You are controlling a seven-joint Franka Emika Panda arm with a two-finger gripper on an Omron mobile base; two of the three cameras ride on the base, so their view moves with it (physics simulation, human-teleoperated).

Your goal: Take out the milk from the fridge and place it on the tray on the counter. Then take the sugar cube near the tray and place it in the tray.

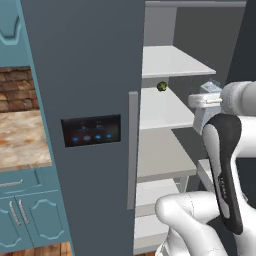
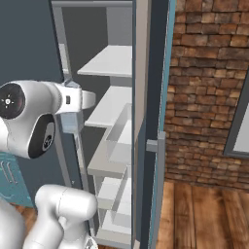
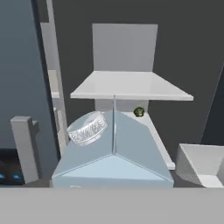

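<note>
End effector (image 1: pixel 204 106) sits at the 3 o'clock edge of the left base view, in front of the open fridge (image 1: pixel 85 75). It is clamped on the milk (image 3: pixel 113 157). The finger tips themselves are hidden behind the carton, but the carton hangs under the hand, clear of the shelves.

In the hand view the pale blue gable top lies closest, at 6 o'clock. Its ridge runs straight up toward 12, and a ribbed round cap (image 3: pixel 87 127) sits on the slope at about 10 o'clock from the ridge's middle.

Just past the carton, at 1 o'clock, a small dark-green round item (image 3: pixel 138 112) rests on a white shelf (image 3: pixel 153 131). A second white shelf (image 3: pixel 131 85) sits above it toward 12. At 4 o'clock is a white bin (image 3: pixel 201 164) on the inside of the door.

In the left base view the closed fridge door carries a long grey handle (image 1: pixel 132 150). At 9 o'clock from it is a black panel (image 1: pixel 91 131) with blue lights. Farther off toward 9 o'clock lies the marbled surface (image 1: pixel 20 140), over teal cabinet fronts (image 1: pixel 25 215) and below a brick wall (image 1: pixel 15 90).
</note>
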